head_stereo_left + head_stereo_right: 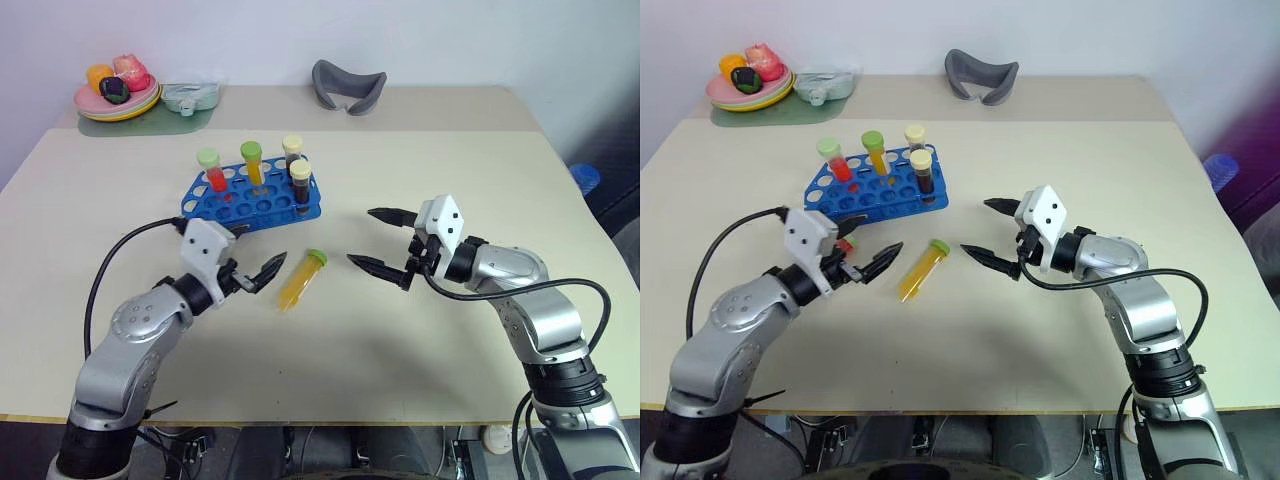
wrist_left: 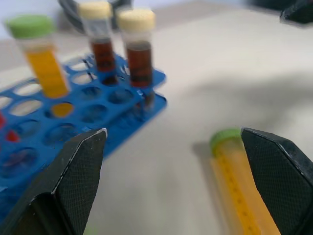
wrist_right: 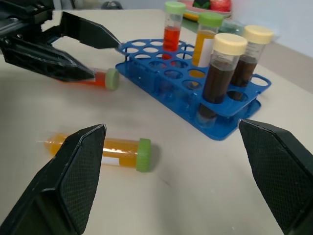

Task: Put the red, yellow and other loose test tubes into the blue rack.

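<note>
From the head cameras I see the blue rack (image 1: 252, 193) at about 11 o'clock from the table centre, with four tubes standing in it: one red, one yellow, two dark. A loose yellow tube (image 1: 301, 279) lies flat on the table (image 1: 400, 340) at 5 o'clock from the rack, green cap toward the rack. My left gripper (image 1: 248, 258) is at 9 o'clock of this tube, fingers spread and empty; my right gripper (image 1: 382, 240) is at 3 o'clock of it, also spread and empty.

In the left wrist view, the yellow tube lies just in front of one finger, not between the two.

In the right wrist view I find a second loose tube, the red tube (image 3: 95, 78), lying beside the rack, under the left gripper.

I judge the step is the approach to a lying tube. Next I must bring one gripper around the yellow tube, close on its middle, then turn it upright over a free hole.
</note>
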Available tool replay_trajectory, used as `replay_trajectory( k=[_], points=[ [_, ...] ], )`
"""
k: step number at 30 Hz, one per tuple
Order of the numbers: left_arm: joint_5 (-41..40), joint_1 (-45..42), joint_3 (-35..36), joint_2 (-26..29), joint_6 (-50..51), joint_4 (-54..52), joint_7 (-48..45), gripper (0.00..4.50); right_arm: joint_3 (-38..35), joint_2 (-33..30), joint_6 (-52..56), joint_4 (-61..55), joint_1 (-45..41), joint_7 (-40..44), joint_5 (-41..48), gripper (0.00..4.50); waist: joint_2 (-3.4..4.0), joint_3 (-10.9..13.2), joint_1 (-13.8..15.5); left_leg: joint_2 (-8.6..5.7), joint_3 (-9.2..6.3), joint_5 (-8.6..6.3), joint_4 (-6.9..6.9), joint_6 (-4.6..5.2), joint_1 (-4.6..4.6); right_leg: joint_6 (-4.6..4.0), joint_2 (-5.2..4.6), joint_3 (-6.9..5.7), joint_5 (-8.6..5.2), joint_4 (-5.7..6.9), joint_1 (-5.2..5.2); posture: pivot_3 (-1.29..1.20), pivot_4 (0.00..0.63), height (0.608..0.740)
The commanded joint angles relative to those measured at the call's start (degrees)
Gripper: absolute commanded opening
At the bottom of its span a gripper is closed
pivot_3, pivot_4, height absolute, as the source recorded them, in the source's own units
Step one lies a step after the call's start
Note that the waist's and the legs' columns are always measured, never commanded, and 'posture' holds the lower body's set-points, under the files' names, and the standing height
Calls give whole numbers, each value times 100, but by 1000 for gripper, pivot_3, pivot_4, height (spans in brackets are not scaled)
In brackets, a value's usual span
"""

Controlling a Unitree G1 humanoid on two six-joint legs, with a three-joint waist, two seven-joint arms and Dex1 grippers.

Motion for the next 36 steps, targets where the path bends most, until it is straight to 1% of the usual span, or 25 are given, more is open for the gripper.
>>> replay_trajectory(
  k=[1, 3, 5, 6, 7, 8, 9, 10, 11, 15, 20, 23, 27, 30, 36],
  points=[
    [-22, -714, -391, 114, 1366, -550, 407, 4500, -76, -278, -143, -174, 16, 252, -23, 4418, -2, -1, 10, 1, -1, 0, 2, 1, 0, 1, 3, 0, 0, 0, 1, 0, 150, 735],
    [-98, -1254, -649, 156, 2294, -706, 539, 4500, -59, -582, -252, -199, 178, 576, -36, 4418, -2, -1, 39, 1, -2, 0, 2, 1, 1, 1, 6, 1, 0, 0, 1, 0, 150, 735],
    [-273, -1753, -676, 49, 3201, -763, 669, 4500, -55, -873, -356, -245, 344, 886, -28, 4418, -2, 0, 77, 0, -3, -1, 2, 1, 1, 1, 8, 1, 0, -1, 2, 0, 150, 735],
    [-415, -2122, -668, -47, 3980, -684, 655, 4500, -74, -1060, -418, -275, 461, 1084, -5, 4418, -3, 0, 84, 0, -4, -1, 2, 1, 0, 1, 9, 1, 0, -1, 2, 0, 150, 735],
    [-514, -2515, -807, -19, 4692, -566, 587, 4500, -96, -1213, -464, -296, 561, 1243, 19, 4418, -6, 2, 89, 0, -4, -1, 5, 1, 0, 1, 9, 2, 0, 0, 2, 0, 150, 735],
    [-644, -2885, -1093, 162, 5155, -397, 497, 4500, -117, -1319, -506, -295, 628, 1347, 32, 4418, -7, 3, 86, -1, -6, 0, 8, 1, -1, 1, 11, 1, 0, 0, 3, 0, 150, 735],
    [-754, -3134, -1308, 313, 5405, -263, 448, 4500, -128, -1381, -536, -287, 663, 1410, 41, 4418, -8, 4, 78, 0, -9, 0, 12, 1, -3, 1, 15, 1, 0, 2, 3, 0, 150, 735],
    [-867, -3348, -1537, 449, 5460, -138, 395, 4500, -147, -1408, -583, -257, 689, 1424, 31, 4418, -6, 2, 60, 1, -11, 0, 16, 1, -2, 1, 17, 1, 0, 4, 4, 0, 150, 735],
    [-973, -3556, -1657, 467, 5462, 26, 451, 4500, -169, -1417, -630, -202, 707, 1418, 12, 4418, -6, 2, 39, 0, -8, 0, 14, 1, 4, 1, 18, 6, 0, 5, 5, 0, 150, 735],
    [-1501, -4090, -1786, 323, 5462, 577, 737, 4500, -188, -1401, -723, -83, 727, 1413, -42, 4418, -8, 4, 56, 3, -11, 2, 14, -2, 7, 0, 19, 8, -1, 8, 5, 0, 150, 735],
    [-2042, -4337, -2253, 59, 5462, 1307, 1680, 4500, -254, -1349, -661, -173, 819, 1301, 51, 4418, -9, 4, 88, 1, -13, 1, 26, -1, 5, 1, 13, 8, -1, 10, 9, 0, 150, 735],
    [-2302, -4453, -2298, -241, 5462, 1706, 2297, 4500, -240, -1346, -645, -200, 839, 1267, 58, 4418, -10, 5, 86, 1, -17, -1, 37, 2, -1, 1, 11, 6, -1, 14, 10, 0, 150, 735],
    [-2606, -4520, -2201, -691, 5462, 2140, 3008, 4500, -194, -1318, -595, -243, 818, 1224, 81, 4418, -9, 5, 87, 1, -20, -2, 52, 5, -6, 1, 11, 3, -1, 22, 10, 0, 150, 735],
    [-2831, -4515, -2146, -927, 5462, 2405, 3459, 4500, -163, -1294, -574, -260, 797, 1193, 84, 4418, -9, 5, 80, 1, -20, -3, 53, 5, -5, 1, 11, 4, -1, 24, 11, 0, 150, 735],
    [-3103, -4485, -2157, -1114, 5462, 2855, 4209, 4500, -159, -1256, -528, -332, 833, 1116, 104, 4418, -9, 4, 84, 0, -20, -2, 56, 5, -5, 2, 11, 4, -1, 26, 10, 0, 150, 735]
  ],
)
